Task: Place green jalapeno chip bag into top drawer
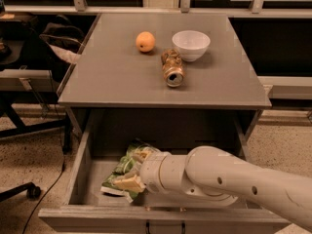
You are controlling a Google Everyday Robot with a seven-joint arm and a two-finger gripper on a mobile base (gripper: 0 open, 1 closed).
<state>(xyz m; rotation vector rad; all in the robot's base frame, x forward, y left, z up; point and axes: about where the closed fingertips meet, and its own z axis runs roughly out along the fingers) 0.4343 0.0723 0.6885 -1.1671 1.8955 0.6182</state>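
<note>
Camera view — gripper (135, 169) at 7 o'clock inside the top drawer (79, 172), against the green jalapeno chip bag (123, 164) — not gripping it.

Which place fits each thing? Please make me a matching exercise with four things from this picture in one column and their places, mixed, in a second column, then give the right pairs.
Things:
1. orange
2. bowl
3. can
4. bag

Places:
A. on its side on the table, nearest the front edge
B. in the open drawer, at the pincer
C. on the table, left of the can
D. upright on the table, right of the can

Pairs: 1-C; 2-D; 3-A; 4-B
</note>
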